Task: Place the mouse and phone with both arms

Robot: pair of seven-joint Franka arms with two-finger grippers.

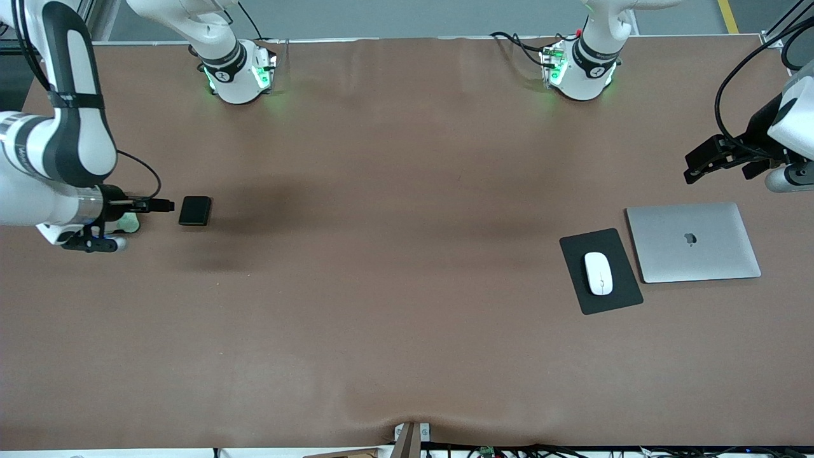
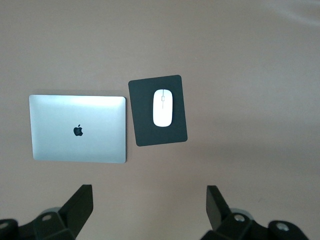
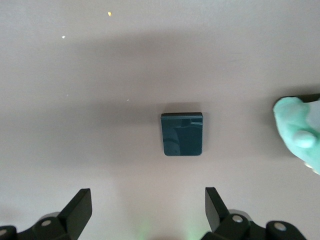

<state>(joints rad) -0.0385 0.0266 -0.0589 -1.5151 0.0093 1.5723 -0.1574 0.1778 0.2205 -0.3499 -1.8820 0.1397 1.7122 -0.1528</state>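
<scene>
Two wrist views give us what the front view cannot: each gripper's black fingers spread wide apart with nothing between them. From the left wrist we see the left gripper [image 2: 150, 210] hanging over bare brown worktop [image 1: 394, 305], with the small white oval mouse [image 2: 162, 107] lying on a flat black mouse pad [image 2: 142, 132]. A closed silver laptop [image 2: 77, 129] lies just beside the pad, nearest the worktop edge at the left arm's end.

From the right wrist, the right gripper [image 3: 148, 210] hangs open over the worktop near the glossy black rounded phone [image 3: 182, 134], which lies flat and apart from the fingers. A pale green plush toy shows at that view's edge.

Only the front view shows both ends at once: phone [image 1: 194, 210] near the edge at the right arm's end, mouse [image 1: 598, 273] well apart from it, both green-lit bases along the edge farthest from the camera.
</scene>
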